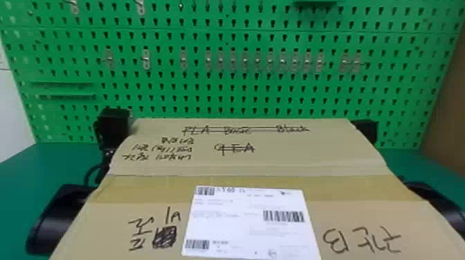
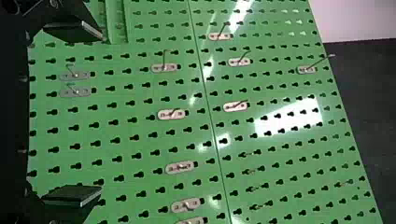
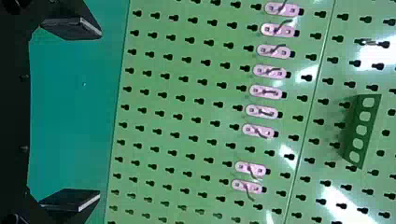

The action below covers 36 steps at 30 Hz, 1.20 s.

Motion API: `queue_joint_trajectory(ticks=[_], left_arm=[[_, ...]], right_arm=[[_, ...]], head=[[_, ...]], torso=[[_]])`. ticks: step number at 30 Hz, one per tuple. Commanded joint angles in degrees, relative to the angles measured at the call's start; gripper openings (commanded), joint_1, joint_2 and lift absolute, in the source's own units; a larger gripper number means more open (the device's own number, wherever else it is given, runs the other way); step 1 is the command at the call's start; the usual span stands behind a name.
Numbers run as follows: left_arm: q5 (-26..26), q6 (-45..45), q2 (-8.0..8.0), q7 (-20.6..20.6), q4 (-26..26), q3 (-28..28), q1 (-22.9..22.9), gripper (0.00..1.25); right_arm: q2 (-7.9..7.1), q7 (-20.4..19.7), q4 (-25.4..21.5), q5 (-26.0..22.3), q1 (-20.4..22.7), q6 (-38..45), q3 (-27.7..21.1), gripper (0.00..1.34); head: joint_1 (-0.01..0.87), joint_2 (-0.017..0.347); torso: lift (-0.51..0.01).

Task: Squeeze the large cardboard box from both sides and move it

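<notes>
The large cardboard box (image 1: 242, 166), with handwriting and a white label on top, fills the middle and front of the head view. My left gripper (image 1: 115, 127) is partly visible as a black block at the box's far left side. On the opposite side, the right gripper (image 1: 368, 132) is mostly hidden behind the box edge. Whether either arm presses on the cardboard is hard to tell. In the left wrist view the left gripper (image 2: 101, 113) has its two fingers wide apart, nothing between them. The right gripper (image 3: 100, 113) is likewise spread and empty in its wrist view.
A green pegboard (image 1: 228, 79) with metal hooks stands behind the box. The green tabletop (image 1: 20, 176) extends to both sides of it. A brown surface (image 1: 453, 103) rises at the far right, and a green holder (image 3: 362, 130) is fixed to the pegboard.
</notes>
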Motion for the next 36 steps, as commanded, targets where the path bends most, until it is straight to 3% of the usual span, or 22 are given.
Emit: queue_joint_trajectory(ticks=[1, 19, 36], left_arm=[[0.09, 0.0, -0.73, 0.0, -0.13, -0.07, 0.55, 1.12], [0.09, 0.0, -0.64, 0.0, -0.3, 0.37, 1.96, 1.12], [0.35, 1.58, 3.14, -0.44, -1.53, -0.6, 2.58, 1.12]], right_arm=[[-0.02, 0.07, -0.17, 0.03, 0.66, 0.1, -0.2, 1.24], [-0.29, 0.07, -0.87, 0.29, 2.07, 0.19, -0.73, 1.24], [-3.71, 0.07, -1.49, -0.59, 3.83, 0.28, -2.05, 1.24]], head=[[0.398, 0.051], [0.398, 0.051], [0.398, 0.051]], torso=[[-0.209], [-0.209], [-0.209]])
